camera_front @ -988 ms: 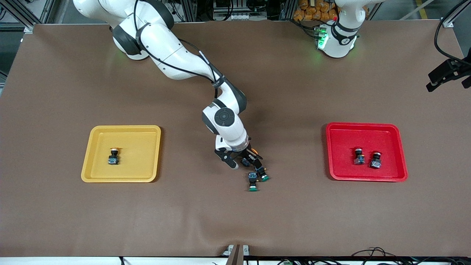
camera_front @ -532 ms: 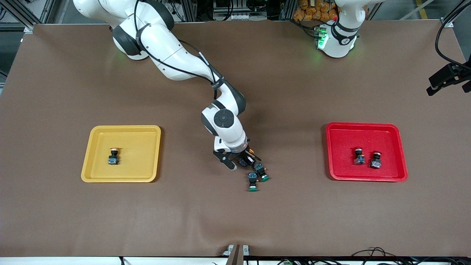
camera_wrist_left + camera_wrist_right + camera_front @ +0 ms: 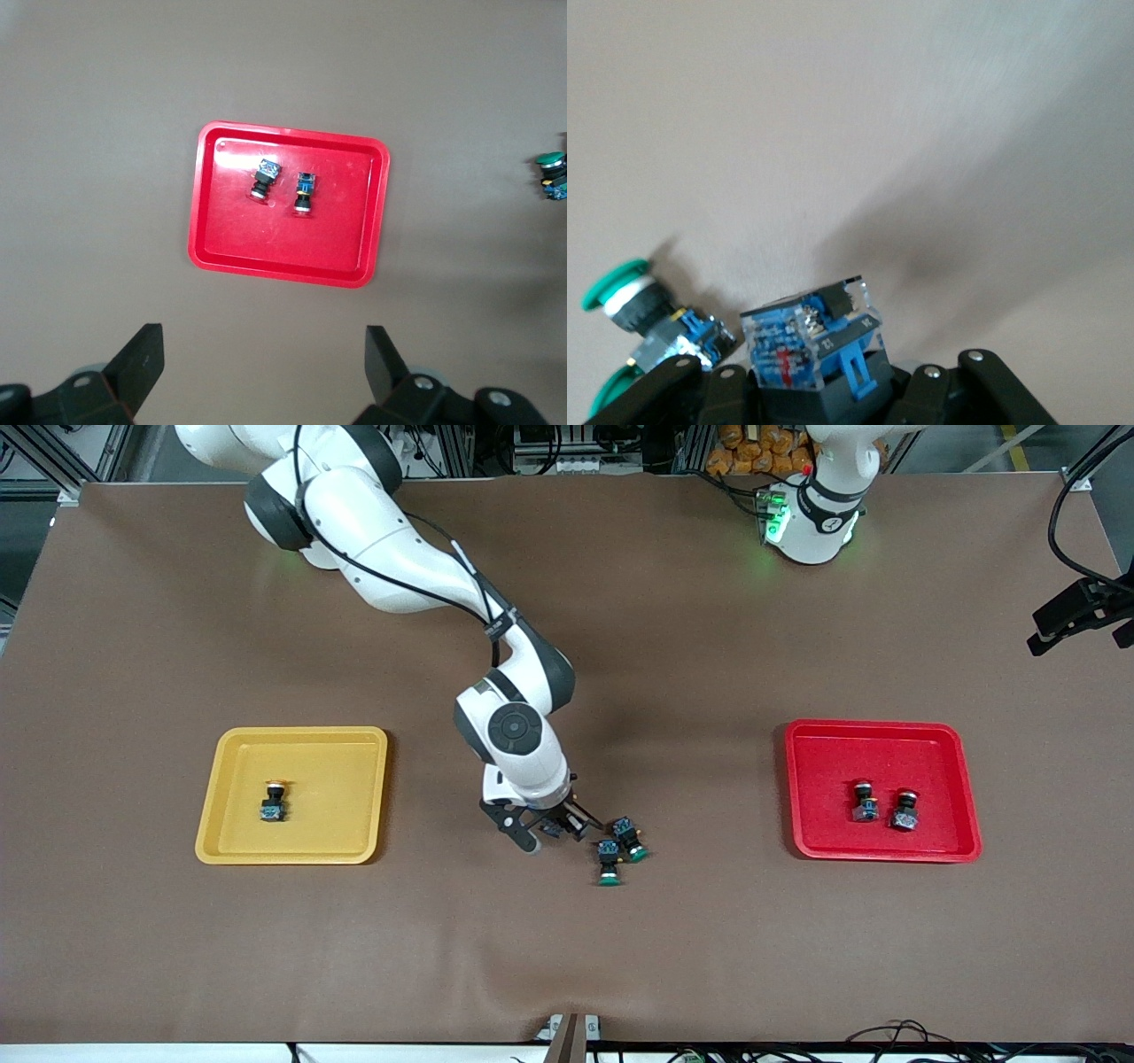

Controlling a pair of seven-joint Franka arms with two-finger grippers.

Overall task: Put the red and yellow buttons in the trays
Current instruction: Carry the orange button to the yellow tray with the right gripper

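Observation:
My right gripper (image 3: 554, 828) is shut on a button with a blue-and-black body (image 3: 811, 341), over the table beside the green-capped switches. The held button's cap is hidden. The yellow tray (image 3: 292, 735) holds one yellow-capped button (image 3: 274, 802). The red tray (image 3: 877, 728) holds two red-capped buttons (image 3: 864, 800) (image 3: 904, 809). They also show in the left wrist view (image 3: 263, 179) (image 3: 304, 192) inside the red tray (image 3: 199, 204). My left gripper (image 3: 261, 363) is open and empty, high up by the red tray; it waits at the table's edge (image 3: 1050, 620).
Two green-capped switches (image 3: 609, 861) (image 3: 629, 839) lie on the brown mat in the middle, close to my right gripper. Both show in the right wrist view (image 3: 629, 292) and one in the left wrist view (image 3: 551, 164).
My right gripper has moved away from the green-capped switches toward the yellow tray's end with the button in it. The left arm has hardly moved.

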